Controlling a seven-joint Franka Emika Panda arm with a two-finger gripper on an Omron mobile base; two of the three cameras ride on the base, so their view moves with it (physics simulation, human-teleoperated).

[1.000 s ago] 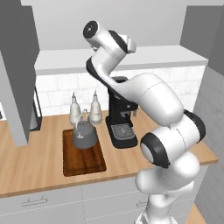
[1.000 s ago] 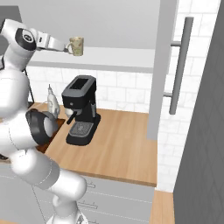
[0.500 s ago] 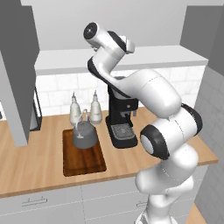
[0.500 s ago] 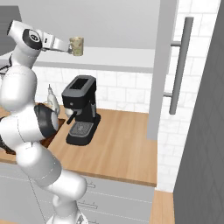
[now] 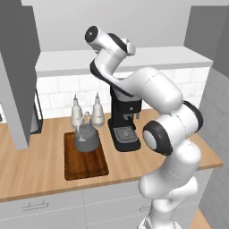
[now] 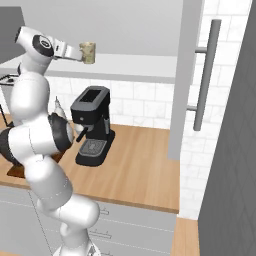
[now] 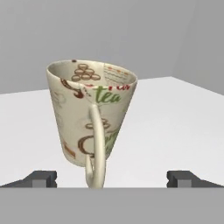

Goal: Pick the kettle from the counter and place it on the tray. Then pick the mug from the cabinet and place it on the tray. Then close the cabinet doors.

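Reaching into the cabinet, the gripper spreads its jaws wide around the mug, handle toward it, on the white shelf, well back from its front edge. With the kettle already at the tray's rear end, the tray's near end lies free. The cabinet doors stand open.

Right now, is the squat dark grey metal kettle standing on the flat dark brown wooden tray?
Yes: in the left base view the kettle sits on the tray's back half.
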